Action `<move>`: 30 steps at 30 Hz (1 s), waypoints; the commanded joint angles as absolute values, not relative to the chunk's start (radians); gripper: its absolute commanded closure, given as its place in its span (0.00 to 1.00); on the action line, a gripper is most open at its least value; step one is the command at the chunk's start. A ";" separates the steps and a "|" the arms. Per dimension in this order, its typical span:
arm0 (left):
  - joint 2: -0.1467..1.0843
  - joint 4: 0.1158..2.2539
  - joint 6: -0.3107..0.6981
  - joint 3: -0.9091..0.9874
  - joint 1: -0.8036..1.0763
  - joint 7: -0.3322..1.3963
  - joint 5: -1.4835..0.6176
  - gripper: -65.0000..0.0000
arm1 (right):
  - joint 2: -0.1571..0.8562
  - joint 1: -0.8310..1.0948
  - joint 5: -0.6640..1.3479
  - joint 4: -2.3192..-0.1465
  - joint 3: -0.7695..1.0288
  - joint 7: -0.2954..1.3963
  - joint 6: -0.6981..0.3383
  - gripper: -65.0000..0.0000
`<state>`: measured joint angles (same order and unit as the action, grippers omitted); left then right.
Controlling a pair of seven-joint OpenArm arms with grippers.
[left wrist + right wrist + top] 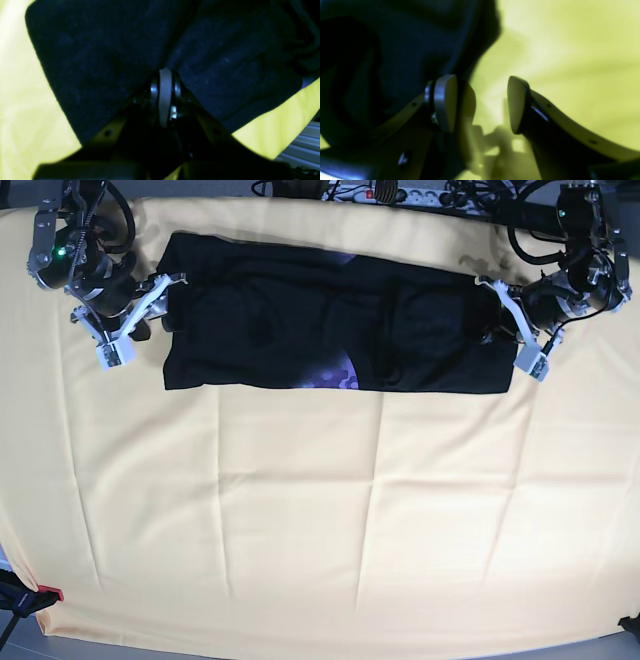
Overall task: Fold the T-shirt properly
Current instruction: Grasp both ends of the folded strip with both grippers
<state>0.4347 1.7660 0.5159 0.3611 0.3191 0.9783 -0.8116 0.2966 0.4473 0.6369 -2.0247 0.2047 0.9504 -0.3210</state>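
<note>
The T-shirt point(330, 330) is laid folded near the far edge of the tablecloth point(320, 520). Its end is clamped by the left gripper point(165, 75); the right gripper point(482, 102) is held apart beside it.

We count one T-shirt point(330, 330), black, lying as a single long band on the counter. We count one yellow tablecloth point(320, 520) under it. We count two arms, each ending in one hand: the left hand point(497, 320) at one end of the shirt and the right hand point(158, 305) at the other, so two hands in all. Along the far edge we see one power strip point(385, 192) among a tangle of cables too knotted to count.
</note>
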 commanded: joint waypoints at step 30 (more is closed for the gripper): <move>0.451 1.773 0.515 0.363 0.319 0.995 -0.828 1.00 | 0.112 0.487 1.235 -1.781 0.544 1.119 -0.544 0.47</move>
